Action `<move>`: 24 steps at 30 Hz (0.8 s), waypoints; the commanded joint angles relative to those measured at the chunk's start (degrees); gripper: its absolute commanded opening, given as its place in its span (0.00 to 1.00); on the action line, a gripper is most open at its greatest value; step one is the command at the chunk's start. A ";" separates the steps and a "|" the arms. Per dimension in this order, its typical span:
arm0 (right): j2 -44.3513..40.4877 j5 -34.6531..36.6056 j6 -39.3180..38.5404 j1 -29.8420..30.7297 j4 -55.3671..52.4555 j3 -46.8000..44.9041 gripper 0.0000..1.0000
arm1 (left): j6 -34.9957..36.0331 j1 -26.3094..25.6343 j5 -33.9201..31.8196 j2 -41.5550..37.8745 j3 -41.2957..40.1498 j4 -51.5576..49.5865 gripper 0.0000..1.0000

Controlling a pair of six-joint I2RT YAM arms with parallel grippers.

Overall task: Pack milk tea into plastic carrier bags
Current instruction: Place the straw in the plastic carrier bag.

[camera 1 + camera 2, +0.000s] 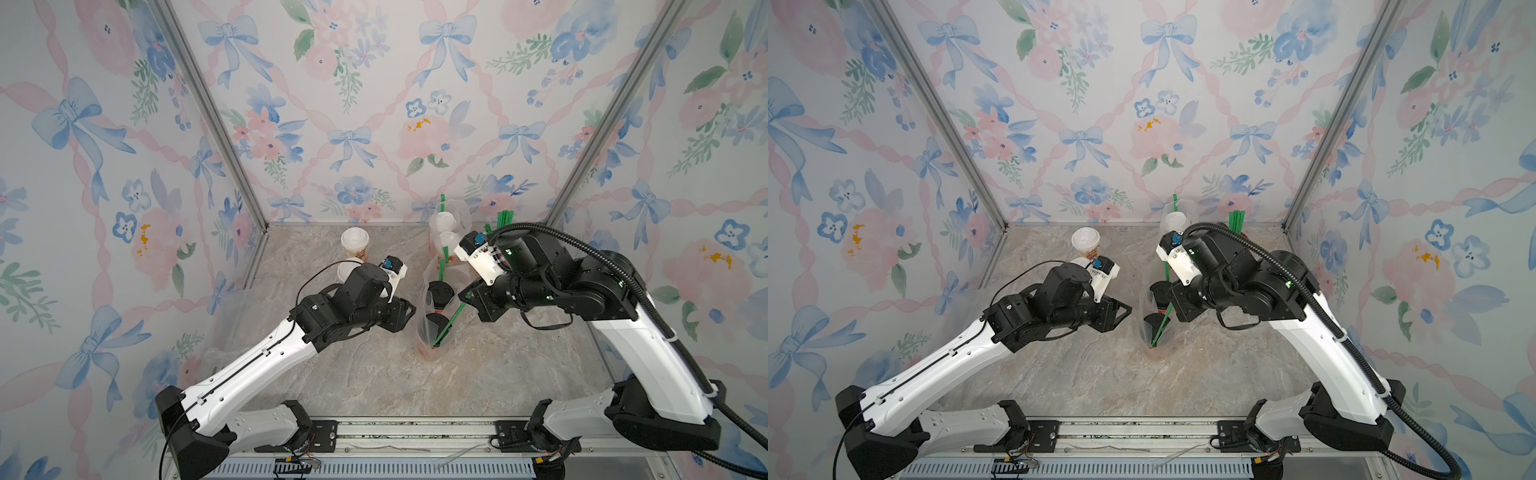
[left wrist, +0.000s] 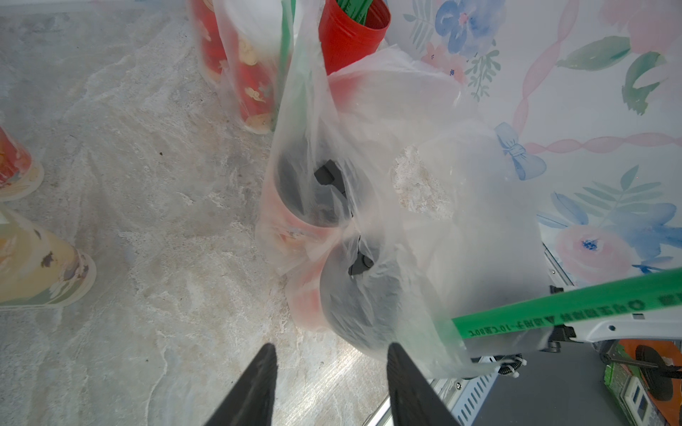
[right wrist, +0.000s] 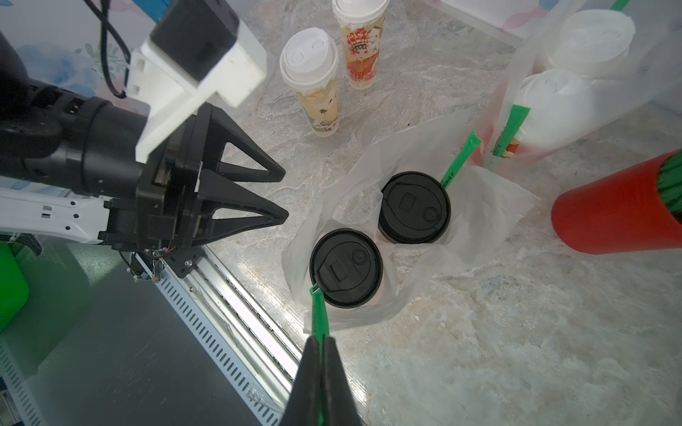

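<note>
Flowered walls [image 1: 353, 104] are closing in three sides of a marbled table [image 1: 374, 382], whose near edge is meeting a metal rail [image 1: 407, 428]. A clear bag [image 3: 479, 206] is standing mid-table with its mouth sagging open, holding two black-lidded cups [image 3: 414, 207]. Through its film, in the left wrist view, their bodies are showing only as blurred red. Behind that bag a second bag [image 3: 627, 85] is holding two white-lidded cups [image 3: 553, 107], partly cut off by the frame. A red cup of straws [image 3: 612, 210] is standing to the right of the clear bag. Left of and behind the clear bag two loose white-lidded cups [image 3: 313, 73] are standing, one half hidden by the left arm [image 1: 249, 365] in both top views. Bare table is lying open in front of the bag. The left gripper [image 2: 332, 354] is hovering just left of it, fingers spread on nothing. The right gripper [image 3: 320, 343], fingers pressed together, is pinching a green straw [image 3: 318, 310] whose tip is reaching the nearer black lid.
</note>
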 commanded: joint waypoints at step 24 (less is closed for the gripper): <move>-0.67 0.36 1.81 5.66 17.12 -26.38 0.20 | 0.48 -0.24 -1.70 0.39 -1.09 -0.16 0.51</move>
